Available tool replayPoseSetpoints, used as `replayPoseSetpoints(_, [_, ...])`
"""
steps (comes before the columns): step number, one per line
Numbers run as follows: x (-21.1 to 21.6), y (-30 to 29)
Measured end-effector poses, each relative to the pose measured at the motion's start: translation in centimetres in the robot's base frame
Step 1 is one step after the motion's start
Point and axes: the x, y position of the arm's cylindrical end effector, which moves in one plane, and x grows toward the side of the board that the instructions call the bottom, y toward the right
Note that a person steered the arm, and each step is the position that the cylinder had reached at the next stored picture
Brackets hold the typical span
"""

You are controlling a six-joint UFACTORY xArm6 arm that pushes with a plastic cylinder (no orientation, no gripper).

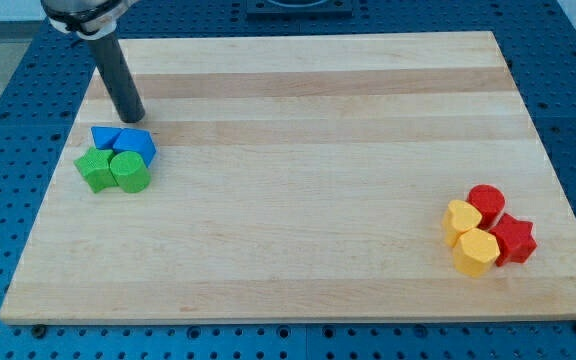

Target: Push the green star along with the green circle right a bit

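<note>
The green star (94, 169) lies near the board's left edge, touching the green circle (130, 172) on its right. Two blue blocks sit just above them: a blue triangle (106, 138) and a blue cube (135, 145), both touching the green pair. My tip (131, 119) stands on the board just above the blue blocks, a small gap from them, above and slightly right of the green pair.
The wooden board (298, 180) lies on a blue perforated table. At the view's lower right sits a cluster: a red circle (486, 201), a red star (514, 240), a yellow heart (461, 219) and a yellow hexagon (476, 251).
</note>
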Motion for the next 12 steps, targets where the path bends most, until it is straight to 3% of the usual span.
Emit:
replayPoseSetpoints(1, [0.0, -5.9])
replayPoseSetpoints(2, [0.0, -6.8])
replayPoseSetpoints(12, [9.0, -5.1])
